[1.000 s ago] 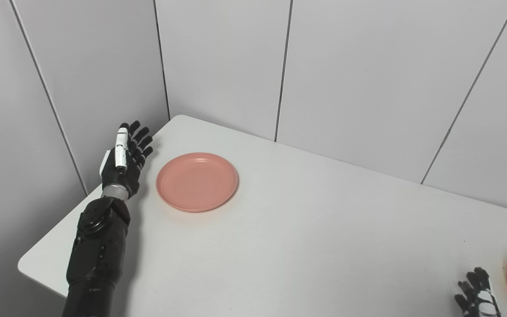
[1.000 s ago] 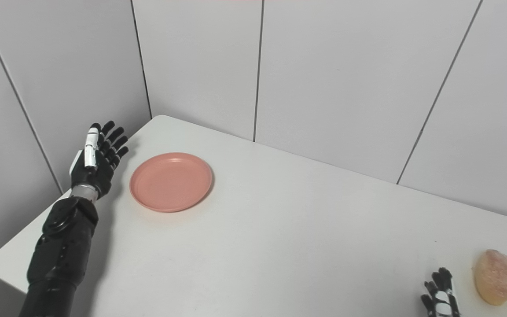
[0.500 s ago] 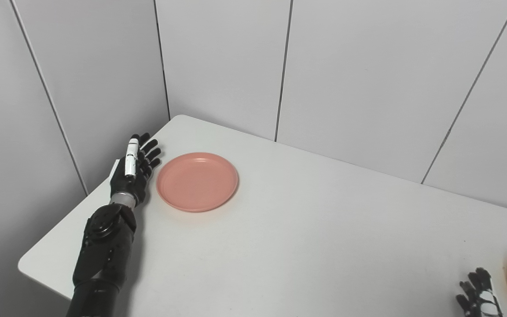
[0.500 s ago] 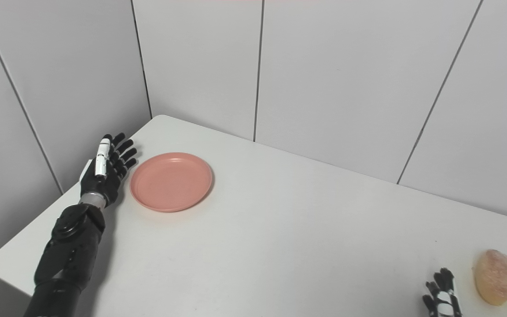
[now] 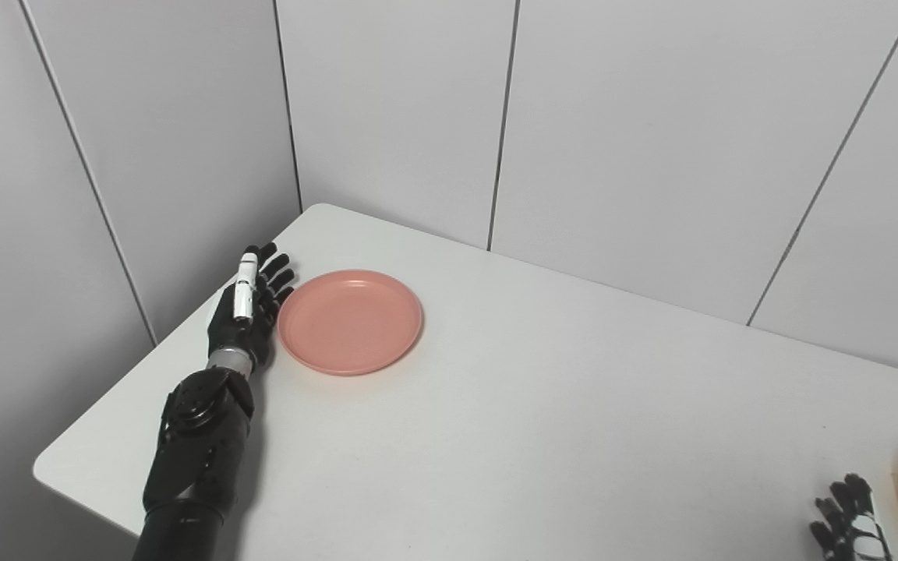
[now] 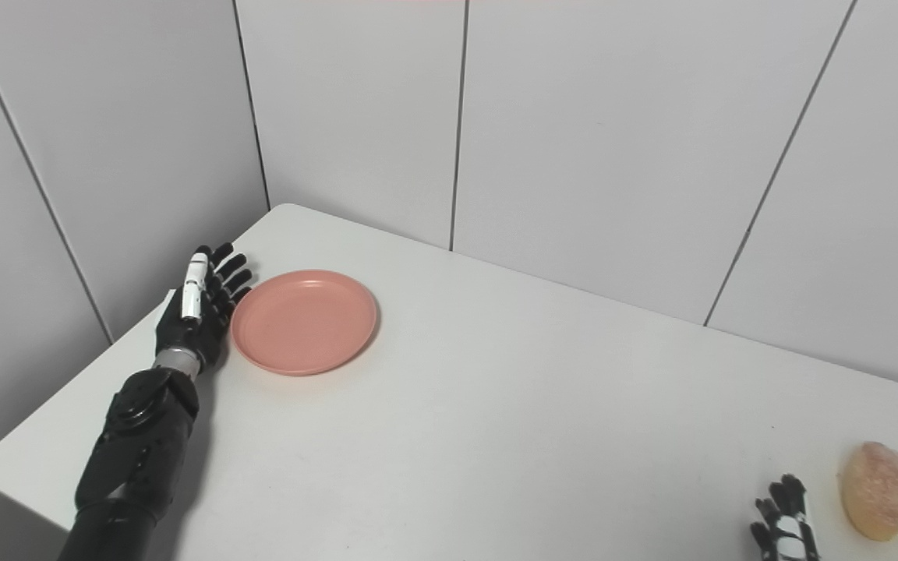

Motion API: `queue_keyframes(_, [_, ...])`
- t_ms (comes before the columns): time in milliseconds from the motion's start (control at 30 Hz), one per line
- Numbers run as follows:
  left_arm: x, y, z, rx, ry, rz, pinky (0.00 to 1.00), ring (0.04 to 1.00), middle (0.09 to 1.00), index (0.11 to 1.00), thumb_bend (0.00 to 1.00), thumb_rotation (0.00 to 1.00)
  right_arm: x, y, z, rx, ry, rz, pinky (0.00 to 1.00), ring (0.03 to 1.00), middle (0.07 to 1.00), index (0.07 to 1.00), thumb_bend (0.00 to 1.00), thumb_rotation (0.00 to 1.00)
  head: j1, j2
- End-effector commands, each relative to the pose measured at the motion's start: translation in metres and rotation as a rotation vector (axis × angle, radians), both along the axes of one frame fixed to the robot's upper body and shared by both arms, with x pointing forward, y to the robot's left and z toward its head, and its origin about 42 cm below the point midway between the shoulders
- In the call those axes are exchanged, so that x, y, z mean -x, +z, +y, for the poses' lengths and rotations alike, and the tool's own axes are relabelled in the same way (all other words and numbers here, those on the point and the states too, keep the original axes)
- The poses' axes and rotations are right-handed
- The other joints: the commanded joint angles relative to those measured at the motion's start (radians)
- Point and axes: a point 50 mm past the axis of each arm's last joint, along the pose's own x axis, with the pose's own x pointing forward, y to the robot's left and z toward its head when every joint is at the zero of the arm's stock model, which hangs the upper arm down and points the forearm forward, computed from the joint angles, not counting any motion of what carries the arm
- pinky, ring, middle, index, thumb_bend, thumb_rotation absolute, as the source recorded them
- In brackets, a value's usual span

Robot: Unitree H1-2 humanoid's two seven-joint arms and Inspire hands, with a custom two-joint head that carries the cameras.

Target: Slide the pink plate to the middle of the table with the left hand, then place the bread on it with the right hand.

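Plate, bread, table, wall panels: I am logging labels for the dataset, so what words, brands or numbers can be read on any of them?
None: no text shows on the plate, bread, table, wall panels or either hand.

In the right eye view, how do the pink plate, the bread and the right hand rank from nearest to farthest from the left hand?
1. Pink plate, just right of the left hand.
2. Right hand, bottom right edge.
3. Bread, far right, slightly beyond it.
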Motion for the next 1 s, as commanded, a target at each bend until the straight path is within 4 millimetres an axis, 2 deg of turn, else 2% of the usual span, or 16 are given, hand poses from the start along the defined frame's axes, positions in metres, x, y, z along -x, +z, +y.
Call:
queue_keyframes(0, [-0.006, 0.020, 0.001, -0.033, -0.004, -0.075, 0.89, 0.901, 0.902, 0.886, 0.31, 1.00, -0.004, 0.013, -0.003, -0.001, 0.001, -0.054, 1.00, 0.996, 1.000, 1.000, 0.20, 1.00, -0.001, 0.002])
queue_keyframes(367, [-0.006, 0.005, -0.002, -0.016, -0.020, -0.050, 0.90, 0.909, 0.913, 0.903, 0.32, 1.00, -0.002, 0.013, -0.003, 0.006, 0.002, -0.050, 1.00, 0.999, 1.000, 1.000, 0.21, 1.00, -0.006, 0.009])
queue_keyframes(700, [-0.021, -0.006, -0.024, 0.026, -0.087, -0.045, 0.94, 0.912, 0.902, 0.884, 0.31, 1.00, -0.002, 0.014, 0.000, 0.020, 0.001, -0.055, 1.00, 0.984, 0.997, 0.993, 0.20, 1.00, -0.032, 0.013])
queue_keyframes(967, [-0.031, -0.017, -0.045, 0.046, -0.169, -0.017, 0.90, 0.894, 0.894, 0.880, 0.33, 1.00, -0.001, 0.015, 0.004, 0.016, 0.003, -0.059, 1.00, 0.984, 0.998, 0.992, 0.21, 1.00, -0.053, 0.023])
